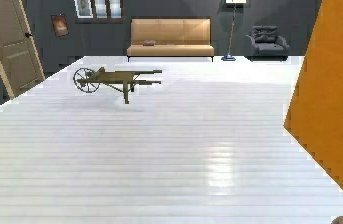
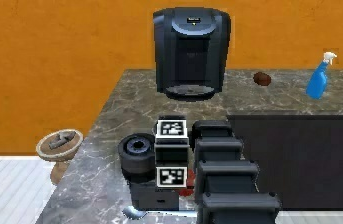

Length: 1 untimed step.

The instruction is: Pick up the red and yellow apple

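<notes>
In the arm side view the dark arm point(image 2: 224, 185) rises from the bottom edge over a brown marble counter point(image 2: 109, 120). Two white marker squares point(image 2: 170, 130) sit at its far end. The gripper's dark round body point(image 2: 137, 158) is left of them, above the counter's near left part. A small red patch point(image 2: 183, 187) peeks out beside the lower marker square; its shape is too hidden to name. I cannot tell whether the gripper holds anything.
A dark coffee machine point(image 2: 191, 52) stands at the counter's back, with a small brown round thing point(image 2: 263, 78) and a blue spray bottle point(image 2: 320, 76) to its right. A dark recessed panel point(image 2: 299, 150) lies right of the arm. The forward view has open white floor point(image 1: 159, 150), a wheelbarrow point(image 1: 119, 80), a sofa point(image 1: 170, 38) and an orange wall point(image 1: 329, 90).
</notes>
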Available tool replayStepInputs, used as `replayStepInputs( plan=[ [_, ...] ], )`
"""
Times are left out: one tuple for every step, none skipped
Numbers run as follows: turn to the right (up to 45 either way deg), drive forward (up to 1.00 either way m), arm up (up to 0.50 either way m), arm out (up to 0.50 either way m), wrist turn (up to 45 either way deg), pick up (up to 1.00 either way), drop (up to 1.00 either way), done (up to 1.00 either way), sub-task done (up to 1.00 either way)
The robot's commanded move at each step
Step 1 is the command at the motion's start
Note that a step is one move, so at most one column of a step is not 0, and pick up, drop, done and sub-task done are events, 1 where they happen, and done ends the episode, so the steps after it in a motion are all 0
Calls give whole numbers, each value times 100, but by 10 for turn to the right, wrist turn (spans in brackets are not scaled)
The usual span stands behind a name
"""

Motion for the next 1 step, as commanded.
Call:
replayStepInputs(
  plan=[
    [0, 0, 0, 0, 180, 0, 0, 0, 0]
  ],
)
